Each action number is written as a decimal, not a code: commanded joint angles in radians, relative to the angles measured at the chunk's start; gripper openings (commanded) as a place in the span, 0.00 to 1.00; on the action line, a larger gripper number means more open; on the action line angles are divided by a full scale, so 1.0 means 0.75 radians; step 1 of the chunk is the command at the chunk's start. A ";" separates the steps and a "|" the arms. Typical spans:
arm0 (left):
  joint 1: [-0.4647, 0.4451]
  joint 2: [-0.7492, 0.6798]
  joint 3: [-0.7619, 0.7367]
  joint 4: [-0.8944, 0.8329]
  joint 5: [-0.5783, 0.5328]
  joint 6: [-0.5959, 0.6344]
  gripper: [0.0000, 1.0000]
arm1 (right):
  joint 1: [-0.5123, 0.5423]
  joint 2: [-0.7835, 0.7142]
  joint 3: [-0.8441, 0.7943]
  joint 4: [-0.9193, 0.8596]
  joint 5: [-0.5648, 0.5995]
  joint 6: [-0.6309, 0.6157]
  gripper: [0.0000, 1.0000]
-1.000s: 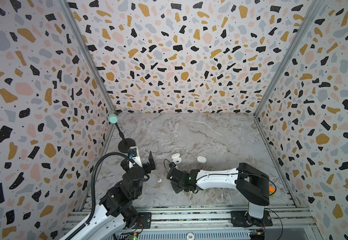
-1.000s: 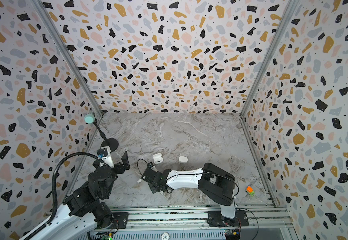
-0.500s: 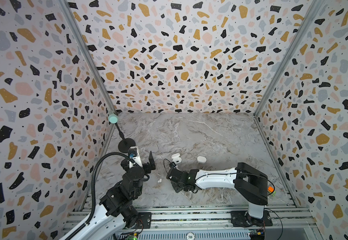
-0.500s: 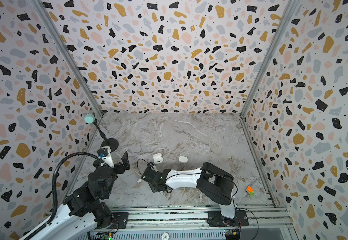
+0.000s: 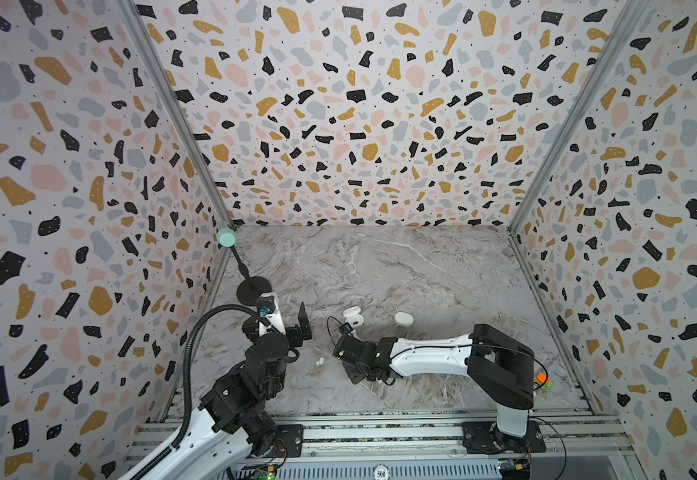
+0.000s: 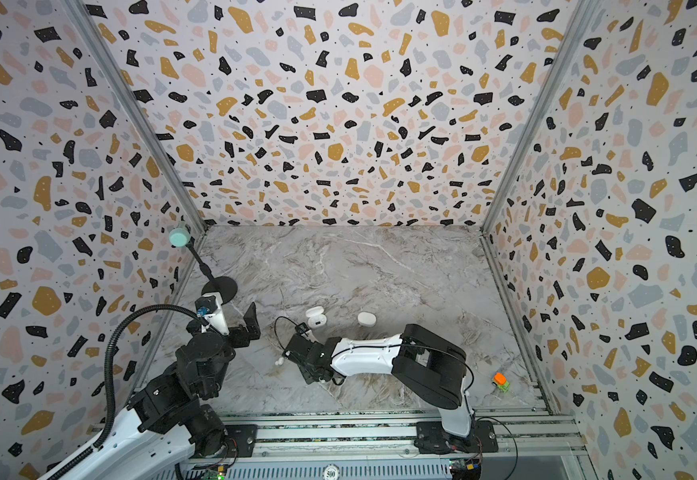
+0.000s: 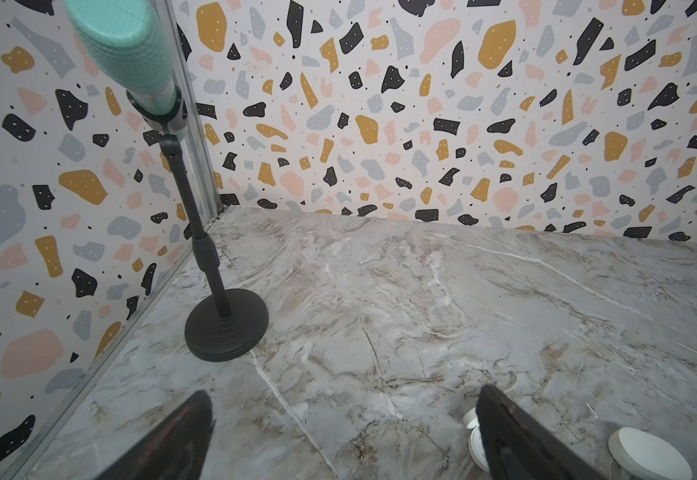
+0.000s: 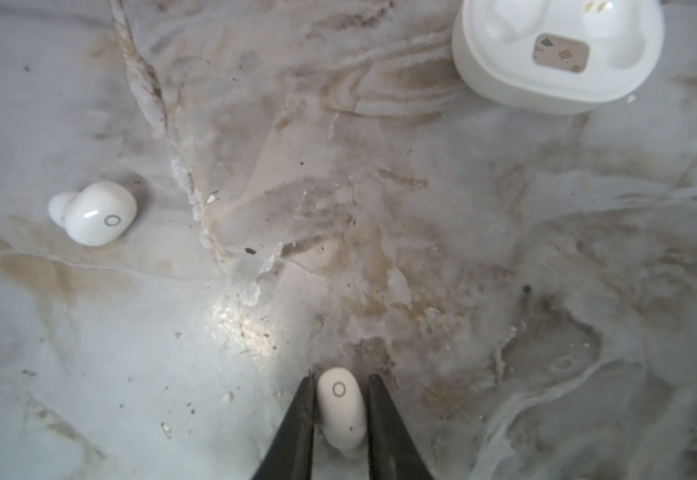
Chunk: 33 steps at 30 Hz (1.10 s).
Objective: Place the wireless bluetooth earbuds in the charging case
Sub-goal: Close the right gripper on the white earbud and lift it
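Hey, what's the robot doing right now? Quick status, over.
Right gripper part open around one earbud. Left gripper open, empty, off to the side. Open case ahead, bare table between; loose earbud lies well aside.

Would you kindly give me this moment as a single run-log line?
right gripper: part open around earbud | left gripper: open, empty | second earbud: loose on table | open case: on table

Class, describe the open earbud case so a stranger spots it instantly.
On the grey marbled tabletop, beyond the white right arm, lie two white pebble-shaped plastic cases. The left case has its lid open, baring earbud wells; its neighbour is shut.
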 commanded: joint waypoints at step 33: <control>0.005 0.028 -0.011 0.054 0.028 0.013 1.00 | -0.051 0.068 0.037 -0.029 0.026 -0.051 0.23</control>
